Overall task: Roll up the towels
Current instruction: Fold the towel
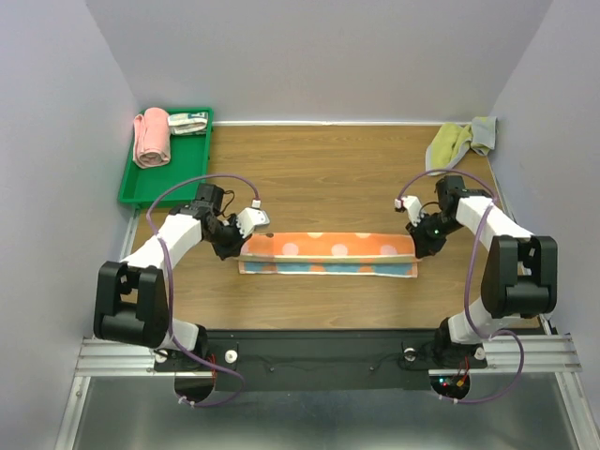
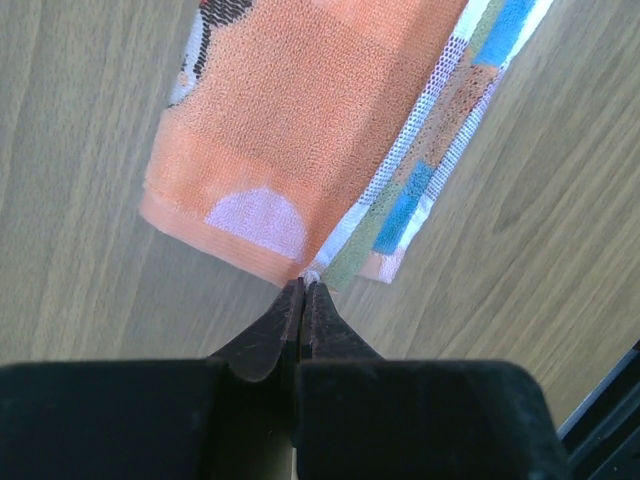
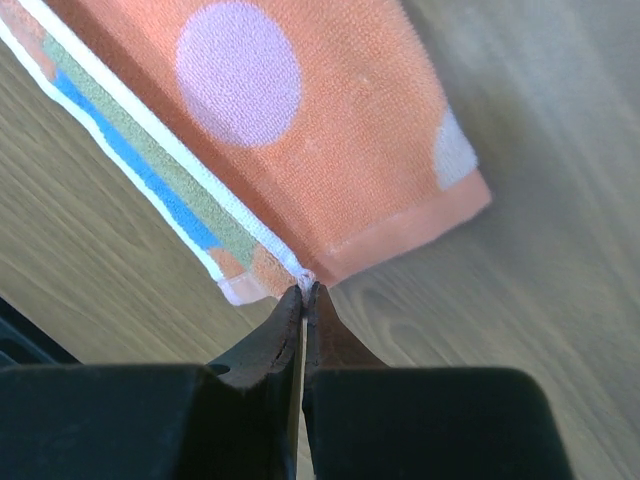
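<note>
An orange towel with pale dots [image 1: 328, 248] and a striped underside lies folded lengthwise across the table's middle. My left gripper [image 1: 246, 242] is shut on its left corner, which shows at the fingertips in the left wrist view [image 2: 305, 283]; the towel [image 2: 300, 130] stretches away from them. My right gripper [image 1: 417, 246] is shut on the towel's right corner, pinched at the tips in the right wrist view [image 3: 307, 290], with the towel [image 3: 270, 130] beyond. The folded top layer is lifted slightly off the striped layer.
A green tray [image 1: 131, 187] at the back left holds a rolled pink towel [image 1: 152, 137] and a rolled white patterned towel [image 1: 187, 123]. A crumpled yellow-green and grey towel [image 1: 457, 141] lies at the back right corner.
</note>
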